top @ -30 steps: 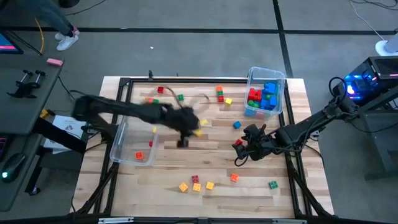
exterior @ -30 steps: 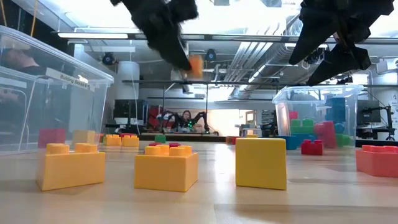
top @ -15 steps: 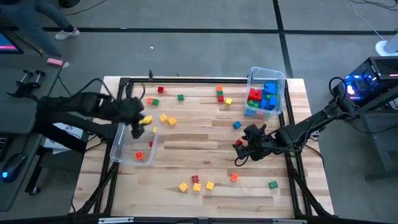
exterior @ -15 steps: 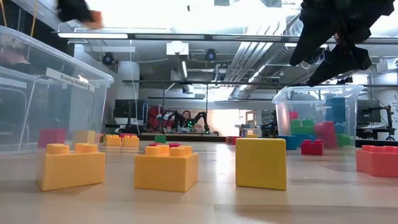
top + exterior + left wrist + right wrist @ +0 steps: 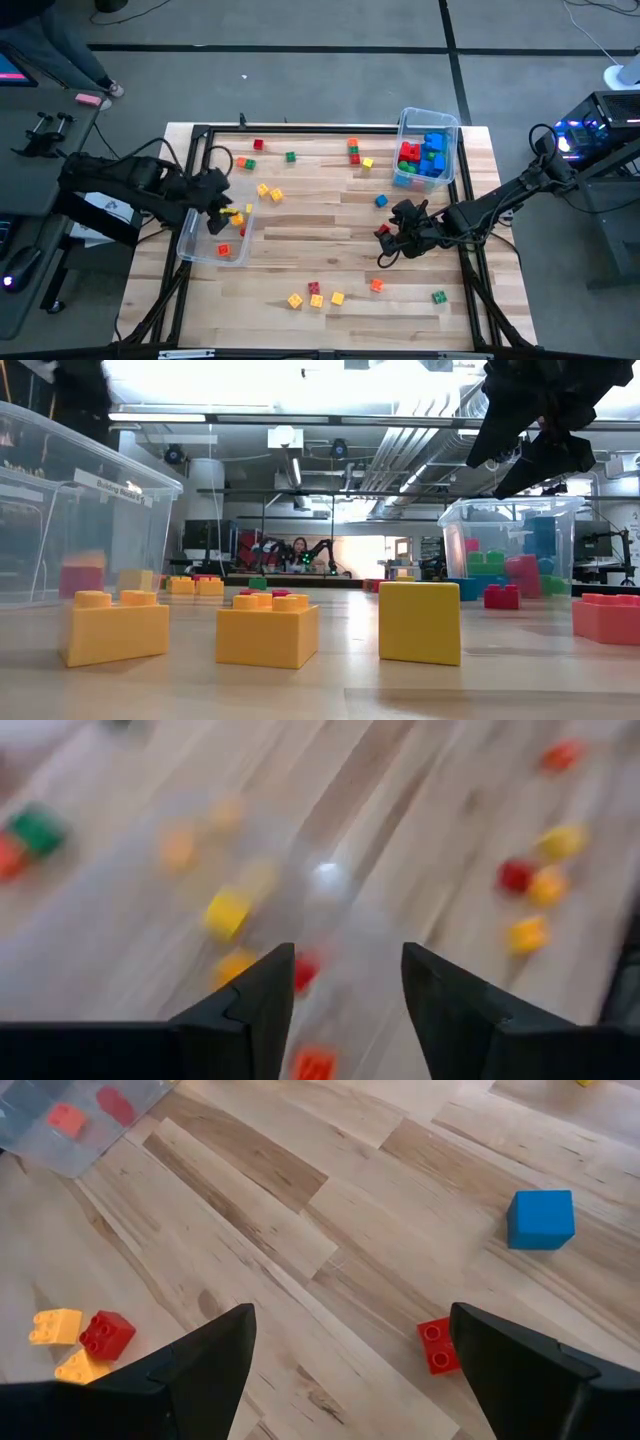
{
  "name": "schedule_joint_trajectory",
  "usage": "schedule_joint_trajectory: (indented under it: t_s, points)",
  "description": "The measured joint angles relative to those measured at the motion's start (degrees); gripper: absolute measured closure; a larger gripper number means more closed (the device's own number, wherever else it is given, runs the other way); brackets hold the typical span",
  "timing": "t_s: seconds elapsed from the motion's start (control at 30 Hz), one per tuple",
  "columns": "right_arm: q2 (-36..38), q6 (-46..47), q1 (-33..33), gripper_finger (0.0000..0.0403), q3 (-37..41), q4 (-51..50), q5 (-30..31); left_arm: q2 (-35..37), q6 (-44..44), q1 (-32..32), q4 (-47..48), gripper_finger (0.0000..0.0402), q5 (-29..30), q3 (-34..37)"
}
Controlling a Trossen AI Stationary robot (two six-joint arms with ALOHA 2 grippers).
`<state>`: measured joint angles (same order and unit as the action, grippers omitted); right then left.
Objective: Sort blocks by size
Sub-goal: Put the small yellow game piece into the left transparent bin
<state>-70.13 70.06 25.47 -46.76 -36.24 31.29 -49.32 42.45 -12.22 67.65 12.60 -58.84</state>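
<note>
The left arm has swung away from mid-table and now the left gripper [image 5: 222, 200] hangs over the left clear bin [image 5: 190, 238], and the yellow block it carried a second ago appears to be dropping: a small yellow block [image 5: 233, 214] shows just under the fingers at the bin's upper end, and in the left wrist view the fingers stand apart with nothing between them, a blurred yellow cube [image 5: 227, 912] below. Two red blocks [image 5: 224, 250] already lie in that bin. Over on the other side, the right gripper [image 5: 393, 238] waits above the board, fingers spread wide and empty, a red brick [image 5: 436, 1345] and a blue cube [image 5: 541, 1219] beneath it on the wood. The right bin [image 5: 447, 122] holds the bigger bricks. Loose blocks lie scattered across the table [image 5: 320, 235]: a cluster near the front edge, more along the far side. To finish this drop cleanly, I'd say keep the hand over the bin's middle, clear of the wall, until the block settles inside.
</note>
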Motion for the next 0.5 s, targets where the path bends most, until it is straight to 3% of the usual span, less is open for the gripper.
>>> schedule_joint_trajectory:
  t_s: [0.07,0.23,0.37,0.5]
  points:
    - [0.0,0.0,0.0,0.0075,0.0,0.0,0.0,0.0,-4.3,0.3,-8.1,0.022,-0.2,-0.6]
    - [0.0,0.0,0.0,0.0075,0.0,0.0,0.0,-6.0,-22.6,-1.2,-33.3,0.021,-8.6,-0.8]
    - [0.0,0.2,0.0,0.0075,0.0,0.2,-0.4,-15.9,-34.8,-3.3,-42.1,0.0209,-10.0,-0.6]
    - [0.0,0.2,0.0,0.0075,0.0,0.2,-0.5,-25.7,-49.4,-4.2,-43.2,0.0208,-10.6,-4.6]
